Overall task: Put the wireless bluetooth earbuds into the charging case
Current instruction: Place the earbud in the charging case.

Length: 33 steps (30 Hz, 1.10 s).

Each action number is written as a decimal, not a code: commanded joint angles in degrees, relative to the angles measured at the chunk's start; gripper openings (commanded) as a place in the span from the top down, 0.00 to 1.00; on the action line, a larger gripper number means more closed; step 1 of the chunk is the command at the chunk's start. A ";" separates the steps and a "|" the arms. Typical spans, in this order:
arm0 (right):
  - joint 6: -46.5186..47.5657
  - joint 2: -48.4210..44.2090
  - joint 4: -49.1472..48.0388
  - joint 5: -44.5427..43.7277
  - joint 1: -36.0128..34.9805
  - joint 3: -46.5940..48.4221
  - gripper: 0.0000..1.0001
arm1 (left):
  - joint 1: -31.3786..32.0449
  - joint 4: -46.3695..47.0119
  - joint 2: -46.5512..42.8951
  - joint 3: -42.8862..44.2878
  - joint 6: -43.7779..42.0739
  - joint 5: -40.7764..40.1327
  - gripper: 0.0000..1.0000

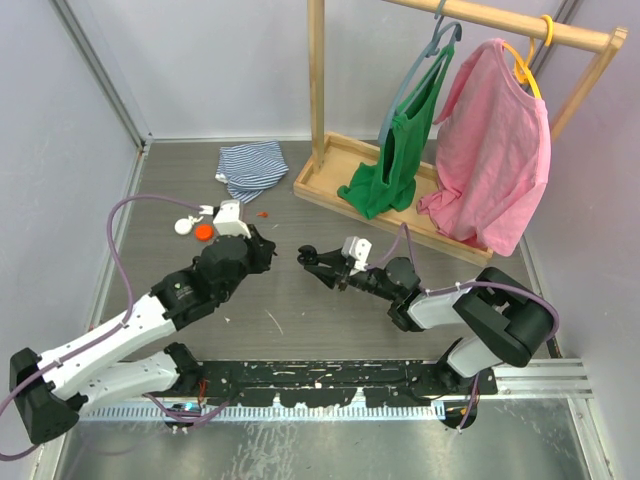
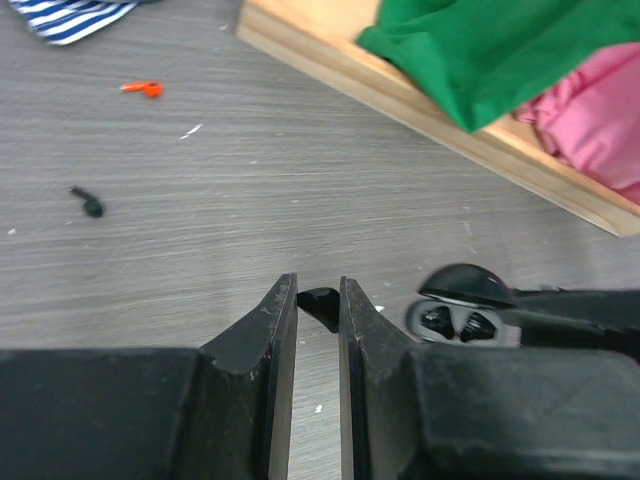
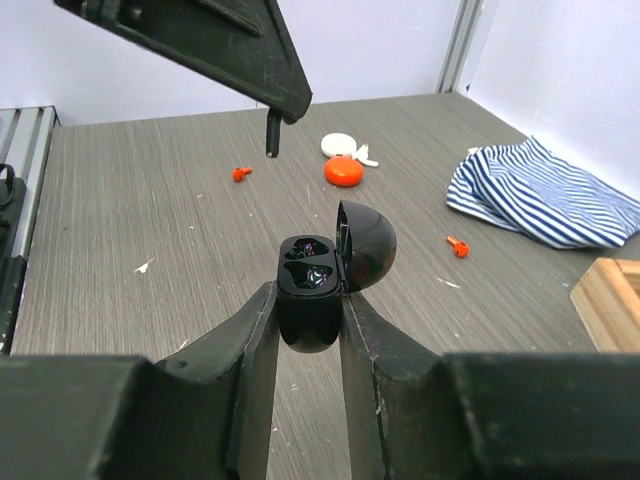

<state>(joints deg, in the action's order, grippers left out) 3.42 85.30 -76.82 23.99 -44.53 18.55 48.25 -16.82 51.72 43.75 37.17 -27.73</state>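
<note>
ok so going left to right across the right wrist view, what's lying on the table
orange earbud → orange case → second orange earbud → striped cloth → wooden rack base

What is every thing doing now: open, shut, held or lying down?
Round black charging case: lid open, held by shut right gripper.
Tiny black earbud: pinched in shut left gripper.
Second black earbud: loose on grey table.
Tiny orange earbud: loose on table.
Pink shirt: hanging on wooden rail.
Striped cloth: crumpled.
</note>
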 commanded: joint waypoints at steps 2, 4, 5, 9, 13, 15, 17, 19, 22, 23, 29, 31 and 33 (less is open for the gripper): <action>1.65 -0.20 -9.71 -0.48 -0.39 0.70 0.99 | 6.42 11.32 -0.76 0.18 -4.41 -5.48 0.87; 2.32 -0.60 -10.30 -0.37 -0.37 0.22 0.99 | 8.04 12.72 -0.24 0.20 -5.25 -6.17 0.87; 2.63 -0.84 -10.36 -0.37 -0.34 0.04 0.99 | 8.62 13.52 0.02 0.19 -5.67 -6.21 0.87; 3.09 -1.82 -10.35 -0.26 -0.35 -0.50 0.99 | 11.03 16.82 0.85 0.15 -7.71 -5.74 0.86; 3.15 -2.70 -10.44 -0.51 -0.39 -0.93 0.99 | 12.34 18.66 1.47 0.11 -9.47 -6.13 0.86; 3.04 -2.85 -10.46 -0.52 -0.44 -1.01 0.99 | 12.90 19.40 2.05 0.06 -10.09 -6.10 0.86; 2.72 -2.81 -10.67 -0.44 -0.37 -0.90 0.99 | 13.15 20.02 2.78 -0.02 -10.36 -6.41 0.86; 2.34 -2.69 -11.23 -0.38 -0.46 -1.01 0.99 | 13.46 20.64 3.39 -0.19 -10.32 -6.55 0.86; 1.82 -2.68 -11.92 -0.35 -0.39 -1.22 0.99 | 13.86 22.07 4.20 -0.70 -10.81 -7.23 0.86; 1.74 -2.68 -12.03 -0.35 -0.40 -1.22 0.99 | 13.95 22.43 4.36 -0.76 -10.94 -7.30 0.86; 1.50 -2.77 -12.42 -0.35 -0.42 -1.41 0.99 | 14.54 23.06 5.57 -0.78 -12.25 -8.43 0.86; 1.41 -2.85 -12.44 -0.50 -0.36 -1.49 0.99 | 14.74 23.10 5.88 -0.89 -12.28 -8.69 0.86; 1.43 -3.03 -12.47 -0.55 -0.35 -1.58 0.99 | 14.93 23.63 6.13 -1.04 -12.60 -8.90 0.86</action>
<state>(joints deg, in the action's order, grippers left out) 4.60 84.36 -82.96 24.03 -44.58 17.02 62.63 1.56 57.63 42.74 25.93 -33.95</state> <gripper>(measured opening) 0.332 0.194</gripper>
